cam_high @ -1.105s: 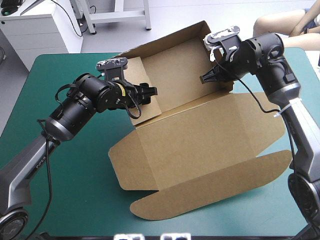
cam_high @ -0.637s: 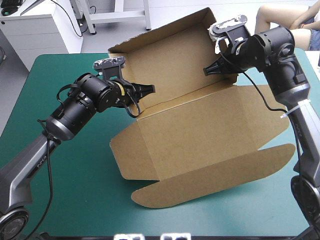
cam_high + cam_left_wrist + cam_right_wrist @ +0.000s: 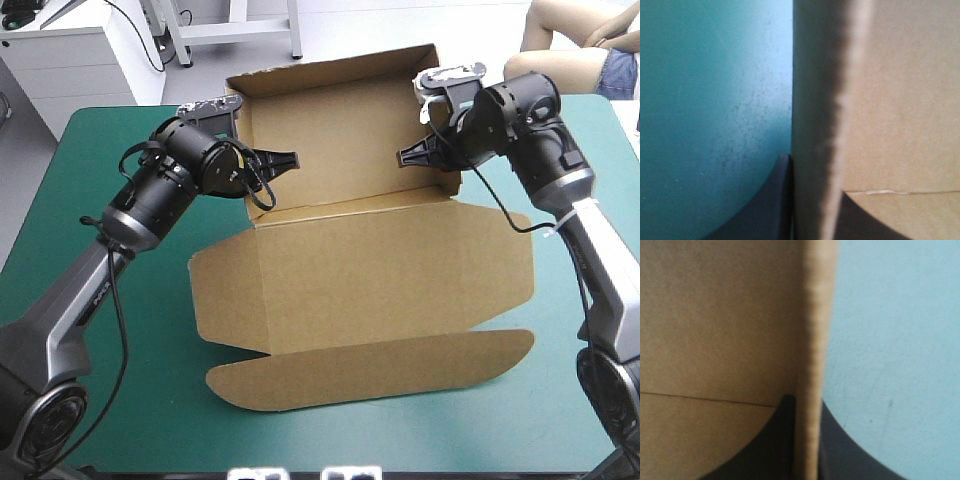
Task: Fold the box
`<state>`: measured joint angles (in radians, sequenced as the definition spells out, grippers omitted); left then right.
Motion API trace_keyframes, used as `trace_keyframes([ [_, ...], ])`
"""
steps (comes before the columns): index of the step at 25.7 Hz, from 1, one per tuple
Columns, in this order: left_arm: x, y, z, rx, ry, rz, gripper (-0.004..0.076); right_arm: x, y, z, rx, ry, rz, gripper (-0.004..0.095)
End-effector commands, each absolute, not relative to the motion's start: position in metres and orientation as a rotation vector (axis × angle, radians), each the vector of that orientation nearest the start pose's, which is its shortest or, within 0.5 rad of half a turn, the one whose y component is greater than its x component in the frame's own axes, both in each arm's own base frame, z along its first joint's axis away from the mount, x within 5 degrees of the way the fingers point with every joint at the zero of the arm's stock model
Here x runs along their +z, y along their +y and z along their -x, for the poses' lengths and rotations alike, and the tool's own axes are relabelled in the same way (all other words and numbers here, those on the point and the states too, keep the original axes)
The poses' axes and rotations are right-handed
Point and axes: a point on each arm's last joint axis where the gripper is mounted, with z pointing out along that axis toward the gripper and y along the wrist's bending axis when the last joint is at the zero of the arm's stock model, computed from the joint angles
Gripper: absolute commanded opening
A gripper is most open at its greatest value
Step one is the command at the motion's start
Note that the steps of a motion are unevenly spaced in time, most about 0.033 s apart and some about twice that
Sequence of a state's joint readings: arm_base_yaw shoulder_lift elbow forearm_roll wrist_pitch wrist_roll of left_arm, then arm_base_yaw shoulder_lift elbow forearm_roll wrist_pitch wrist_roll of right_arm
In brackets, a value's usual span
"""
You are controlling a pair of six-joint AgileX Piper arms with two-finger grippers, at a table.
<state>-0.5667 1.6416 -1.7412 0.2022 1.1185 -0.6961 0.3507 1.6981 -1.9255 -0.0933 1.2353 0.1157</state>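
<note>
High view. Brown box (image 3: 380, 270) across the middle of the teal-green cover (image 3: 160, 400), partly formed: rear wall upright toward the far edge, short end walls raised at either side, broad panel and round-cornered flap hanging down toward the near edge. Left gripper (image 3: 285, 160) at the left end wall, right gripper (image 3: 405, 157) at the right end wall, tips pointing toward each other across the inside of the box, well apart. Impossible from here to judge the gap of either pair.

Left wrist view. Left gripper (image 3: 815, 175) all but closed, pinching a raised sheet of board seen edge-on. One black finger (image 3: 760, 210) on the side facing the cover, the other against the brown inner face. Board edge running straight ahead from between them.

Right wrist view. Same grip, mirrored. Right gripper (image 3: 807, 405) nearly closed on the edge of a standing wall, fingers (image 3: 775, 445) touching both faces. Brown inside to one side, teal-green cover to the other.
</note>
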Motion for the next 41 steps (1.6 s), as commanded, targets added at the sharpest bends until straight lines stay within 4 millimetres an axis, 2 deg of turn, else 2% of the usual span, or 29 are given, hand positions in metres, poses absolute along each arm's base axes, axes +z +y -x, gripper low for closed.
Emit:
trace_keyframes([
  [1,0.422,-0.164,-0.314,-0.285,2.446,0.1,-0.0008,0.426,0.111,-0.333,0.053,2.484,0.265,-0.0018],
  [4,0.395,-0.164,-0.335,-0.273,2.606,0.071,-0.0008,0.404,0.119,-0.341,0.104,2.564,0.244,-0.0018],
  [8,0.365,-0.175,-0.346,-0.258,2.735,-0.006,-0.0008,0.378,0.132,-0.355,0.2,2.651,0.242,-0.0018],
  [13,0.336,-0.184,-0.36,-0.241,2.809,-0.046,-0.0008,0.341,0.129,-0.359,0.1,2.76,0.259,-0.0018],
  [16,0.325,-0.187,-0.365,-0.228,2.835,-0.046,-0.0008,0.332,0.126,-0.358,0.055,2.786,0.267,-0.0018],
  [28,0.313,-0.19,-0.37,-0.197,2.857,-0.119,-0.0008,0.331,0.126,-0.361,0.026,2.761,0.296,-0.002],
  [35,0.306,-0.19,-0.374,-0.168,2.868,-0.123,-0.0008,0.312,0.128,-0.367,0.016,2.831,0.281,-0.0017],
  [41,0.303,-0.193,-0.374,-0.201,2.883,-0.163,-0.0007,0.308,0.13,-0.369,0.031,2.84,0.271,0.002],
])
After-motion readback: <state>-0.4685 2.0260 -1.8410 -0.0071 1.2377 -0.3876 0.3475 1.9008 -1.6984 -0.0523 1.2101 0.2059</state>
